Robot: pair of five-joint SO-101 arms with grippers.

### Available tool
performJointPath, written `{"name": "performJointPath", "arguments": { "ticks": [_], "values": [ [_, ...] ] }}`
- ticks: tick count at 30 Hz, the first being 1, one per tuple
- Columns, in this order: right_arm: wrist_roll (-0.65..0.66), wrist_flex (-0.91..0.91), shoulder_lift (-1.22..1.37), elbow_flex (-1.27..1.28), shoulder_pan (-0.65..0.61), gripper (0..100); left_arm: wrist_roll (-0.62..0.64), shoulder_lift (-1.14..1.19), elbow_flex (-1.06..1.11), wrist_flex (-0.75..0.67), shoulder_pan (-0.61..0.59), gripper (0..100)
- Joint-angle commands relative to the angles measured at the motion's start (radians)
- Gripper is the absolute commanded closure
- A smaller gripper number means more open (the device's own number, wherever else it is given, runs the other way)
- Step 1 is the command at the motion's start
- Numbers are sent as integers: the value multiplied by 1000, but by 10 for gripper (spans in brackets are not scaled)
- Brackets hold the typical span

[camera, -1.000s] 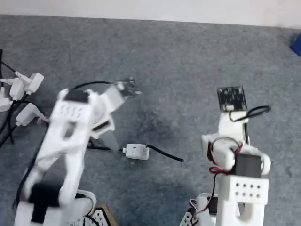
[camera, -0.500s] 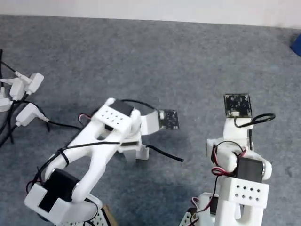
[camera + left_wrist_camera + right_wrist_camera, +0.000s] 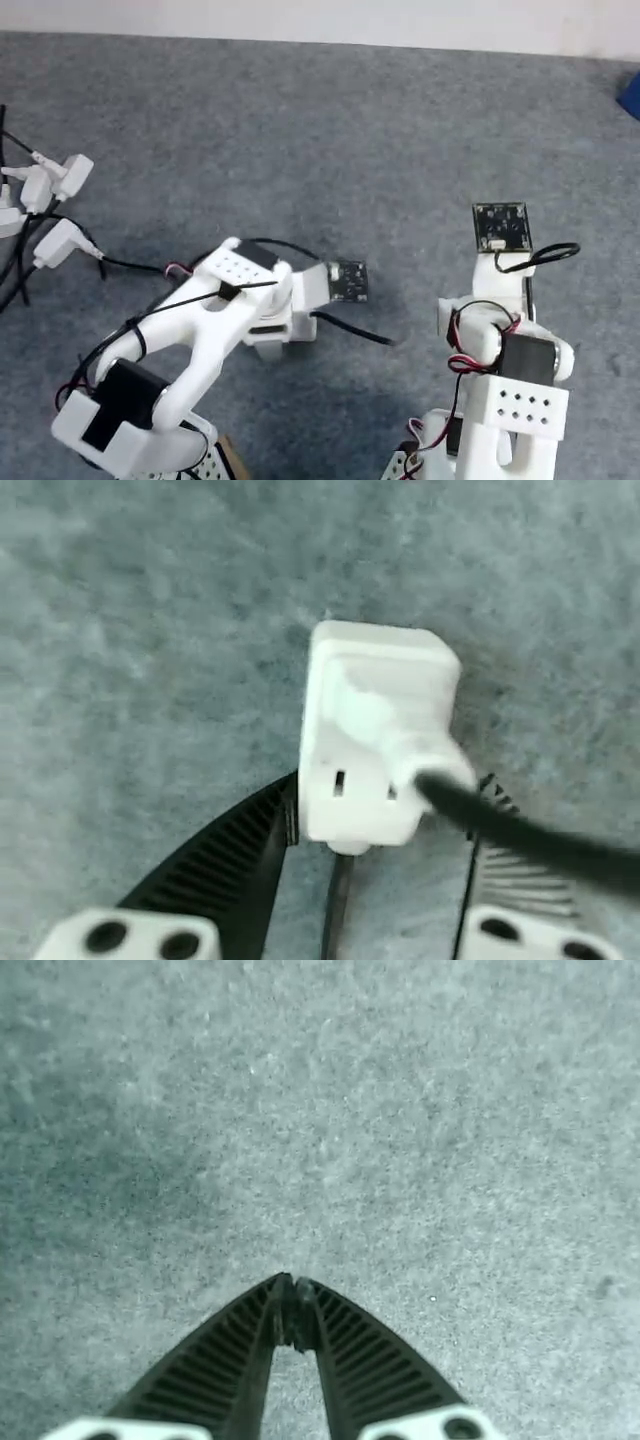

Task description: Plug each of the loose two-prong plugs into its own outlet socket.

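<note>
A white outlet socket point(image 3: 375, 730) with two slots lies on the grey carpet. The black cord point(image 3: 520, 825) of a white plug seated in it runs across it toward the wrist. My left gripper point(image 3: 390, 785) is open and low over it, one finger on each side of the socket's near end. In the high view the left arm point(image 3: 215, 310) covers the socket, and only the cord point(image 3: 350, 328) trails out to the right. Several loose white plugs point(image 3: 45, 185) lie bunched at the far left edge, another plug point(image 3: 60, 243) just below them. My right gripper point(image 3: 292, 1285) is shut on nothing, pointing down at bare carpet.
The right arm point(image 3: 500, 340) stands at the front right, well apart from the left arm. Black cables point(image 3: 20, 270) run down the left edge from the plugs. A blue object point(image 3: 632, 95) pokes in at the right edge.
The left arm has swung right, away from the plugs' side, and come down over the socket, which it now hides in the high view. The right arm barely moved.
</note>
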Motion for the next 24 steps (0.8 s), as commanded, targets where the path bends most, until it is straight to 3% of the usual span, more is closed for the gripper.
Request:
{"name": "performJointPath", "arguments": {
  "ticks": [1, 3, 9, 16, 24],
  "values": [
    [8, -16, -15, -4, 12, 990, -8, -2, 27, -12, -4, 716],
    [8, -15, -15, -4, 10, 990, -8, -5, 18, -14, -33, 732],
    [8, -13, -10, -2, 10, 990, -8, -4, -131, -8, -171, 937],
    [9, -18, -10, 27, 10, 990, -9, -4, -335, 61, -344, 944],
    [11, -18, -8, 35, 8, 990, -114, -2, -575, 66, -699, 943]
  ]
}}
